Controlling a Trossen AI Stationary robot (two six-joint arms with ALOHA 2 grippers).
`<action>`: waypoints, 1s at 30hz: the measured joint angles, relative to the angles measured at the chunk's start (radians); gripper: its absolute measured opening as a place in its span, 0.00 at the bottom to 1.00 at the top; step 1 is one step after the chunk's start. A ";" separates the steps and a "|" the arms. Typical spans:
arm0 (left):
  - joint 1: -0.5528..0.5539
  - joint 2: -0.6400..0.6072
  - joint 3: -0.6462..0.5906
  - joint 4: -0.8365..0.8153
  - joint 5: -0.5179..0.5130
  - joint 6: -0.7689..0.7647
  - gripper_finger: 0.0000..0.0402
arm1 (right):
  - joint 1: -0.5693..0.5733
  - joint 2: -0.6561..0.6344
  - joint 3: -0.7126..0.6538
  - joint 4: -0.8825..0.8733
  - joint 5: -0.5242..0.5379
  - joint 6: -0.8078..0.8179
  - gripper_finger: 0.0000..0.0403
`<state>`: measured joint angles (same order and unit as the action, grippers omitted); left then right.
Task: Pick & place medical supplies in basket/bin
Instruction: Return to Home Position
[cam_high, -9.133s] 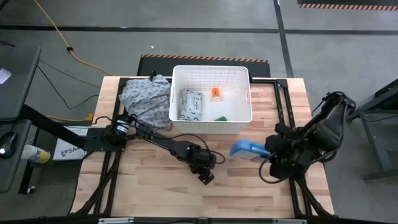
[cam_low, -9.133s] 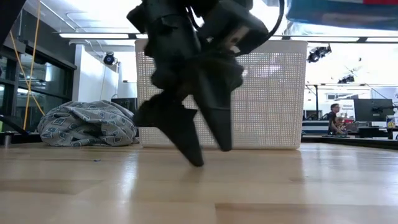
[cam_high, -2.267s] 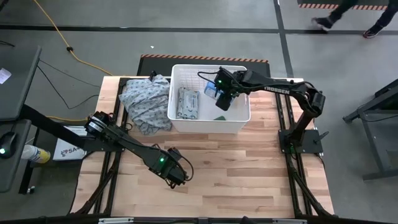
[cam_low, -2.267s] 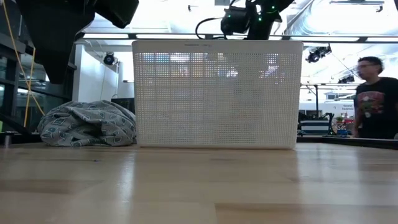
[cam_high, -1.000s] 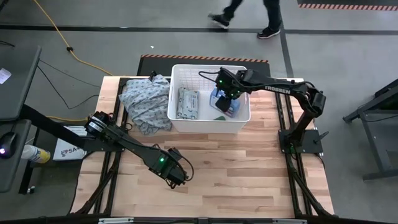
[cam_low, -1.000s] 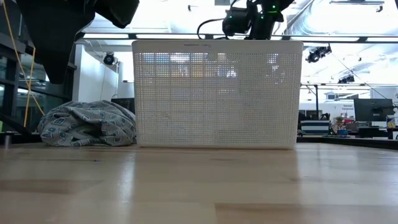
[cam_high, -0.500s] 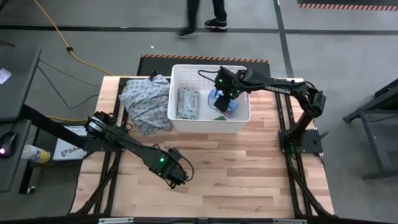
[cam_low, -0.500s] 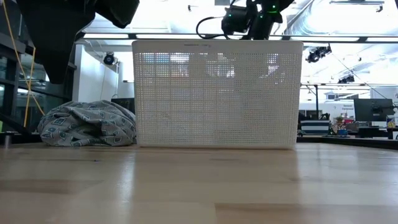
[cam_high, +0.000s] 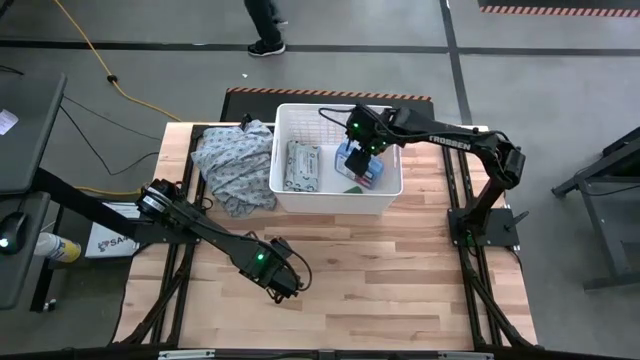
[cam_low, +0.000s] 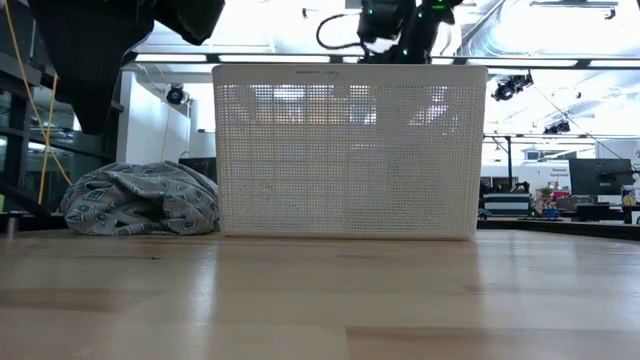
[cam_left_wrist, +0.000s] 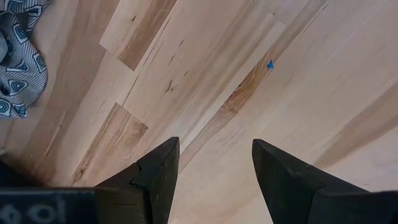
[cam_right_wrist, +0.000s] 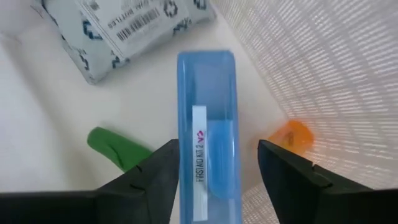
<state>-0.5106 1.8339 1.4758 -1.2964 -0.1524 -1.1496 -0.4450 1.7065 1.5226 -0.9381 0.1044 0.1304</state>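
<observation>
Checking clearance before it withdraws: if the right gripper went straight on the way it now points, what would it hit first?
Most likely the blue box, lying in the basket straight ahead of the open right gripper; the gap between them is hard to judge.

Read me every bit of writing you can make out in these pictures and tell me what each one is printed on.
"FIRST AID KIT": white strip on the long blue plastic box, lying in the white grid-walled plastic basket below the open right hand.
"TROSSEN": right dark arm.
Grey-white flat wipes pack: barcode and small print, too blurred to read.
</observation>
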 joint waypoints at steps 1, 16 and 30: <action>0.000 0.000 0.000 0.000 0.000 0.000 0.59 | 0.000 0.000 0.015 -0.008 0.000 0.000 0.52; 0.000 0.000 0.000 0.002 0.000 0.000 0.59 | 0.048 -0.001 0.437 -0.156 0.001 -0.028 0.46; 0.000 0.000 0.000 0.098 0.001 0.000 0.59 | 0.218 -0.001 0.811 -0.270 0.001 -0.064 0.07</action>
<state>-0.5106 1.8339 1.4757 -1.1987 -0.1515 -1.1493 -0.2267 1.7054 2.3335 -1.2085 0.1051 0.0665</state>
